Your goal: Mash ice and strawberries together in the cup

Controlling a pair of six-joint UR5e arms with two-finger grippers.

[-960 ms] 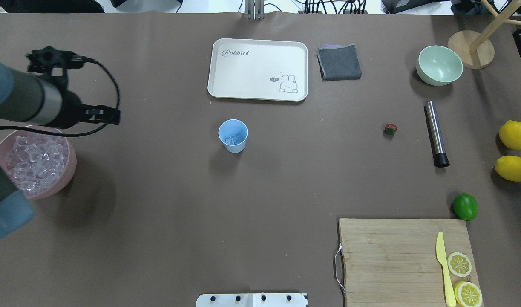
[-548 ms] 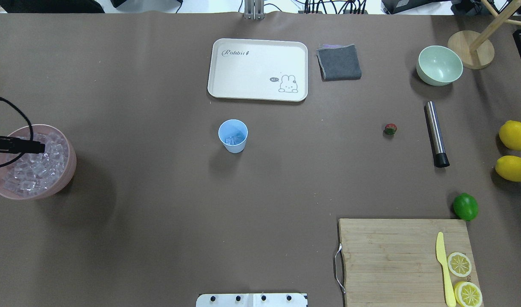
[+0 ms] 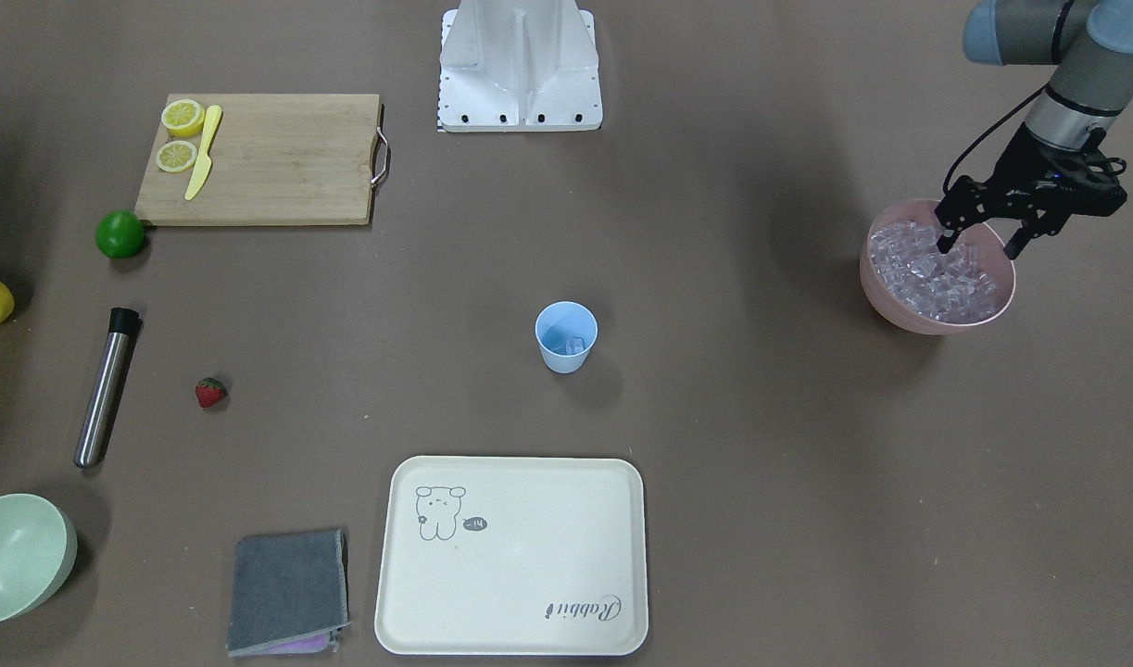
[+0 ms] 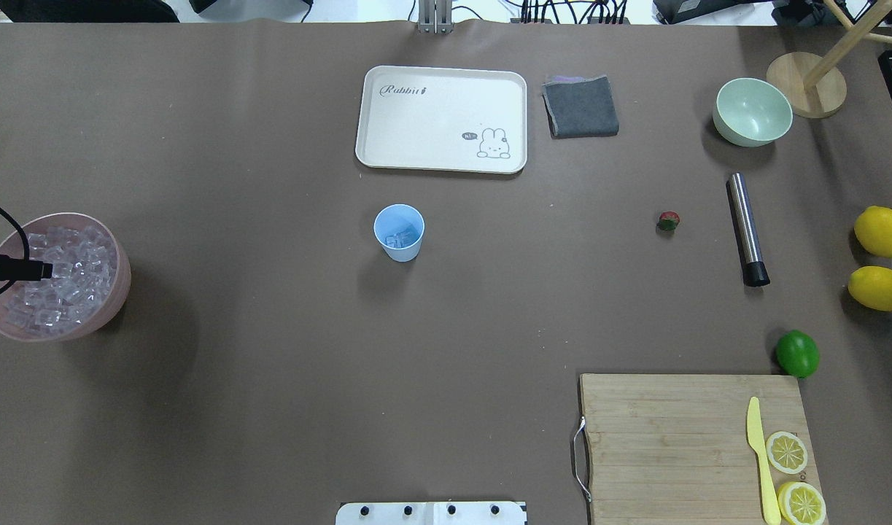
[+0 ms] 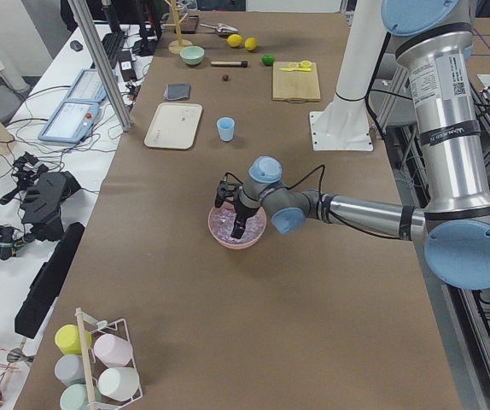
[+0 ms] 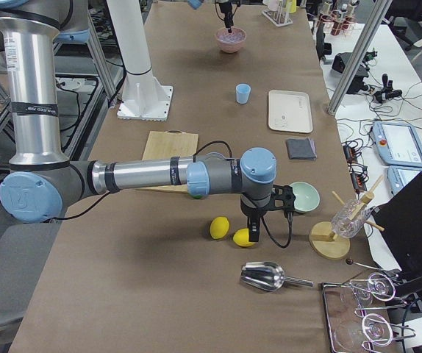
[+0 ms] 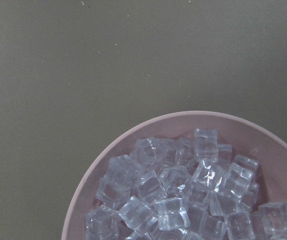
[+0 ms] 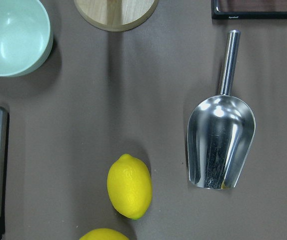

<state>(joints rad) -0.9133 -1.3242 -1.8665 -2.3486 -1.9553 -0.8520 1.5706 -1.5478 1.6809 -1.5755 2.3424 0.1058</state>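
Because the ice lies as a loose heap of small glassy cubes, it will probably handle as hard, light and slick, so 1 cube looks best taken across 2 flat opposite faces, squarely, or it may squirt out. The heap fills the pink bowl at the right edge of the front-facing frame, and a few cubes already sit in the light-blue cup at frame centre. Over the bowl hangs the left pincer, its jaws spread wide and holding nothing, both fingertips still above the cubes. The right pincer is spread wide too; it shows only in the side view, above the lemons. The strawberry lies alone at lower left, well apart from the cup; it looks soft, so a light hold around its body seems wise. The worktop is matte brown, with wide bare room between bowl and cup.
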